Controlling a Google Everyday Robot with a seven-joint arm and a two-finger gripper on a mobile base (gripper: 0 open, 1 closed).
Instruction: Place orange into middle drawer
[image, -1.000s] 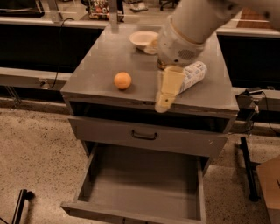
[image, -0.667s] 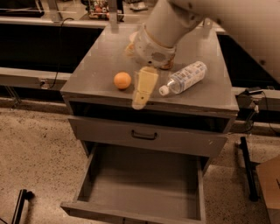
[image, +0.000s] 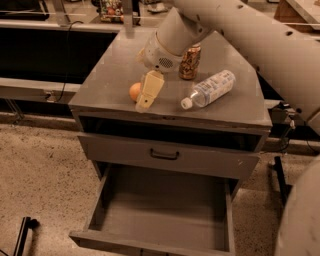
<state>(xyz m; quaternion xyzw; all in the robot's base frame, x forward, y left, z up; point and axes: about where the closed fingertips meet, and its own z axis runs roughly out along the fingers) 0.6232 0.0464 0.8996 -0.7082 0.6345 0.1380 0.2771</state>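
Observation:
The orange (image: 134, 92) sits on the grey cabinet top (image: 110, 80) near its front left edge. My gripper (image: 144, 103) hangs down from the arm right beside the orange, on its right, and covers the fruit's right side. Its tip is some way above the cabinet top. Whether it touches the orange I cannot tell. The middle drawer (image: 165, 212) is pulled wide open low in the cabinet, with its flat grey floor bare.
An orange-brown patterned can (image: 190, 62) stands behind the gripper. A clear plastic bottle (image: 210, 87) lies on its side to the right. A shut drawer front with a black handle (image: 164, 155) sits above the open drawer. The speckled floor surrounds the cabinet.
My gripper has swung left across the cabinet top, from beside the bottle to right next to the orange. The patterned can now shows behind the arm.

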